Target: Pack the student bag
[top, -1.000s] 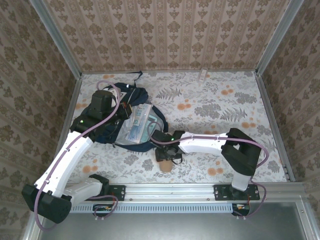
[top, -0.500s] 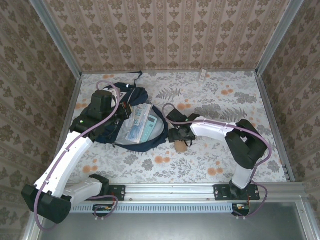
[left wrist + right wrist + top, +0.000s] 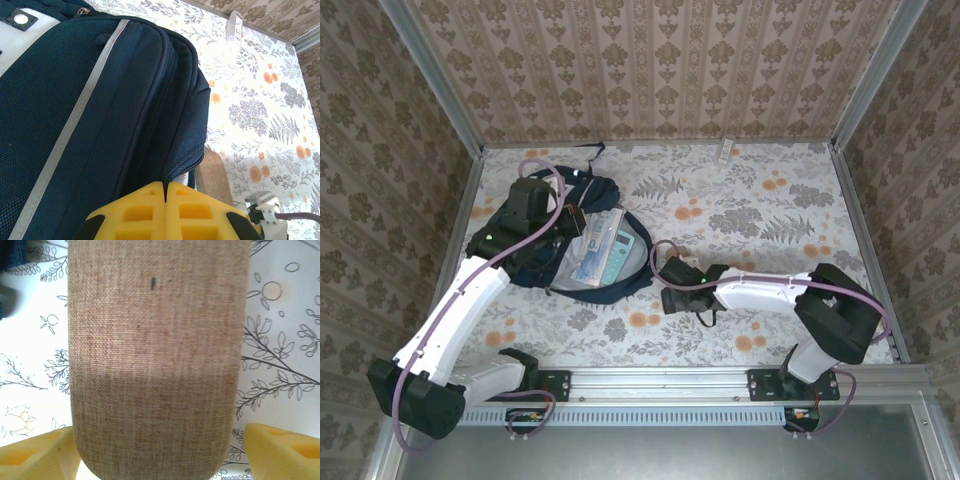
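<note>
Right claw has retreated from student bag, straddling burlap pouch open-jawed.

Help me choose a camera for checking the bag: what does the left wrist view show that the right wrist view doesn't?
Left wrist: the large navy-blue fabric backpack with a pale stripe, its edge pinched in the shut left claw. Right wrist: a tan woven-fabric pouch lying inside the open right claw. Both: the white floral tablecloth.

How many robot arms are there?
2. The left arm reaches onto the student bag on the left; the right arm stretches low over the table, right of the bag.
</note>
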Available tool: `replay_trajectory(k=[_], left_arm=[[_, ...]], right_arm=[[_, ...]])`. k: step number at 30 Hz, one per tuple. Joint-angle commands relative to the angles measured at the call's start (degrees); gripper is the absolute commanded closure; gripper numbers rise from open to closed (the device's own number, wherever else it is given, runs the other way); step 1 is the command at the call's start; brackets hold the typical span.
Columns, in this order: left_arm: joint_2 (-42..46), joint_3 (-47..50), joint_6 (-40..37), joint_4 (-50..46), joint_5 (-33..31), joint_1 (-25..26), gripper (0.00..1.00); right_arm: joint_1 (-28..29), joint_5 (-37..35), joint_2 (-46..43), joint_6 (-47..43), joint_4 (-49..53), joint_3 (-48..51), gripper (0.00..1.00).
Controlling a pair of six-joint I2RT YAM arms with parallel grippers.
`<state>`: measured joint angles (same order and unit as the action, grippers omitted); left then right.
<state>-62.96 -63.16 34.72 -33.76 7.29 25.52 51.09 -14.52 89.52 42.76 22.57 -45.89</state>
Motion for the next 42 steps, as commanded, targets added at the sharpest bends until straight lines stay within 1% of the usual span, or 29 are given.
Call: replay_trajectory(k=[1,6,9,12,14,19,22,25,29,32,38,42], left_arm=[[-0.5,-2.9,-1.1,3.7,-0.3,0.3,1.00],[-0.4,-3.4,-1.3,3.3,-0.3,0.3,1.00],[-0.3,-3.5,-1.4,3.0,-0.4,0.3,1.00],[-0.2,-3.7,-1.5,2.6,-0.6,0.3,1.00],[0.0,-3.7,-1.6,2.5,-0.8,0.3,1.00],[0.0,-3.6,-1.6,2.8,-0.7,0.2,1.00],[-0.2,-3.7,-1.4,3.2,-0.6,0.2,1.00],[-0.1,-3.7,-1.2,3.5,-0.5,0.3,1.00],[0.1,-3.8,-1.0,3.3,-0.5,0.3,1.00],[0.6,-3.9,-1.1,2.7,-0.9,0.3,1.00],[1.5,-4.1,-1.1,1.9,-1.3,0.2,1.00],[1.6,-4.4,-1.1,1.5,-1.4,0.2,1.00]], right_arm=[[0.3,-6.5,-2.0,1.2,-6.6,2.7,0.20],[1.0,-7.8,0.0,-1.1,-11.1,3.9,0.30],[1.7,-9.0,0.9,-2.4,-11.4,3.6,0.38],[2.5,-11.1,-0.3,-3.3,-10.2,3.3,0.49],[2.8,-12.4,-2.7,-3.8,-8.6,3.4,0.57],[3.1,-15.2,-10.3,-7.0,-4.0,2.2,0.58],[3.1,-13.2,-13.8,-11.0,-3.4,0.2,0.59],[3.1,-9.1,-13.7,-15.7,-4.3,-2.6,0.59],[3.1,-1.9,-10.3,-20.7,-5.0,-8.0,0.60],[3.6,2.4,-5.3,-24.0,-6.3,-11.9,0.61],[5.0,8.6,3.9,-28.5,-6.6,-20.6,0.61],[6.5,10.7,9.5,-30.5,-7.2,-25.6,0.61]])
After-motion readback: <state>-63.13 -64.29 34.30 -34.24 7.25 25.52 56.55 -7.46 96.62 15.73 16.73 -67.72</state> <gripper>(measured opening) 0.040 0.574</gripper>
